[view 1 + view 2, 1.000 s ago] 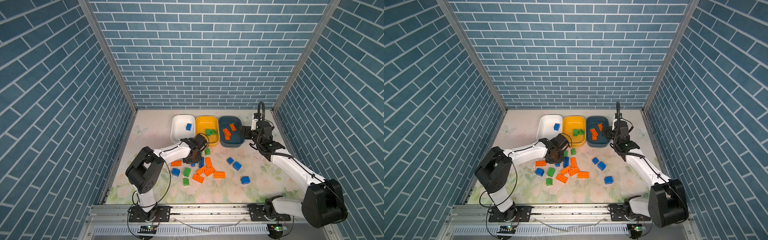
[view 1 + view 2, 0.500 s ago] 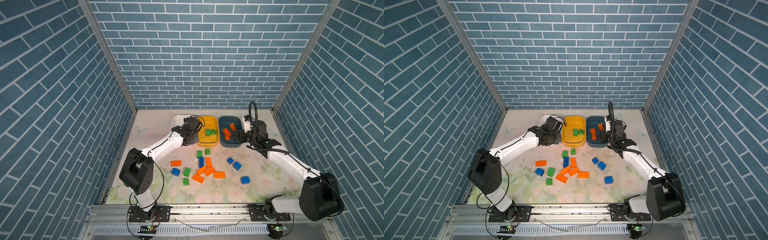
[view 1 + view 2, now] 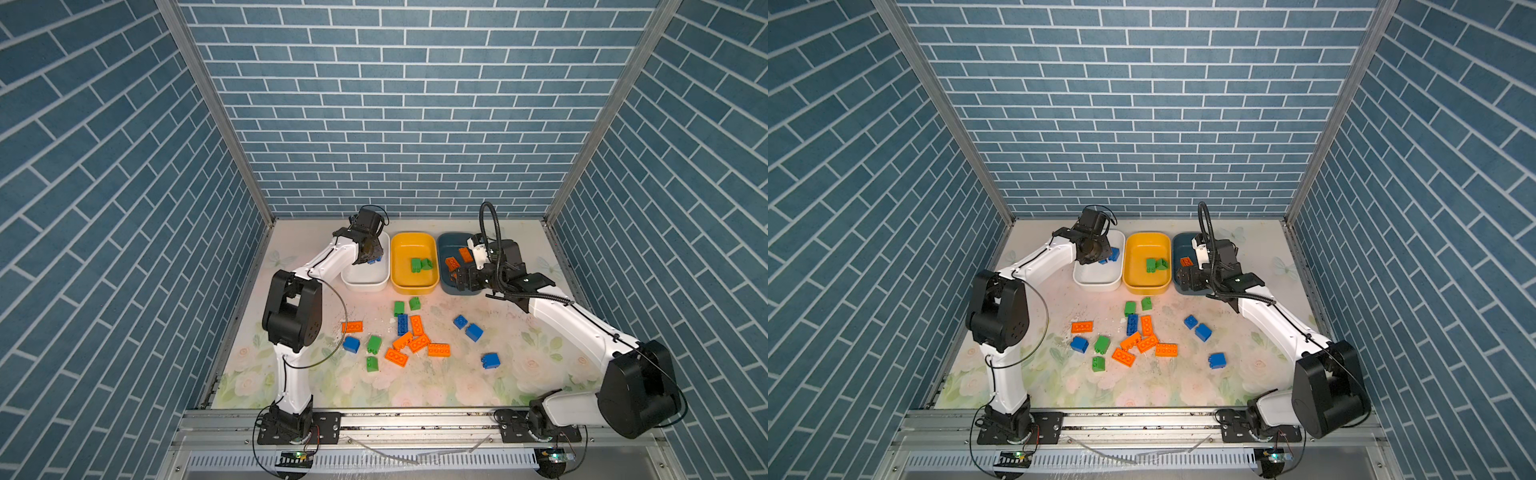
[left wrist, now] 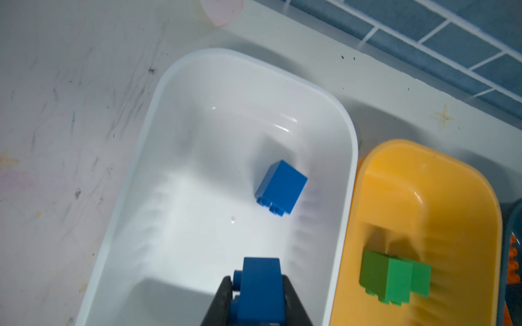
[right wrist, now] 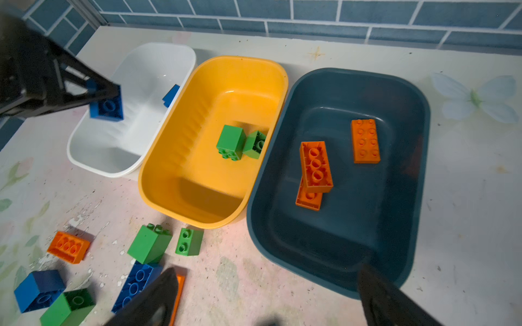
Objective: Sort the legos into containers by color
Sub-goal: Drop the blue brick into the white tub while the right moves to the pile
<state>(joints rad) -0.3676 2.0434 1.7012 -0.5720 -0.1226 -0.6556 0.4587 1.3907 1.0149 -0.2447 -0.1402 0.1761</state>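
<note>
My left gripper [image 4: 255,279] is shut on a blue lego [image 4: 261,285] and hangs over the white container [image 4: 158,93]. One more blue lego [image 4: 281,186] lies inside that container. Both top views show the left gripper [image 3: 370,257] [image 3: 1102,255] above the white container's far end. Two green legos [image 5: 230,138] lie in the yellow container [image 5: 175,180]. Three orange legos [image 5: 315,163] lie in the dark teal container [image 5: 339,254]. My right gripper [image 5: 267,271] is open and empty, above the table at the teal container's front edge [image 3: 457,276].
Several loose legos lie on the flowered table in front of the containers: orange ones [image 3: 417,343], green ones [image 3: 374,343] and blue ones [image 3: 473,331]. A long blue lego [image 5: 135,282] and an orange one lie by my right gripper's finger. Brick-pattern walls enclose the table.
My left arm rose from the pile of legos and swung back over the white container, carrying the blue lego. My right gripper, still open, drew back from above the teal container to its front edge.
</note>
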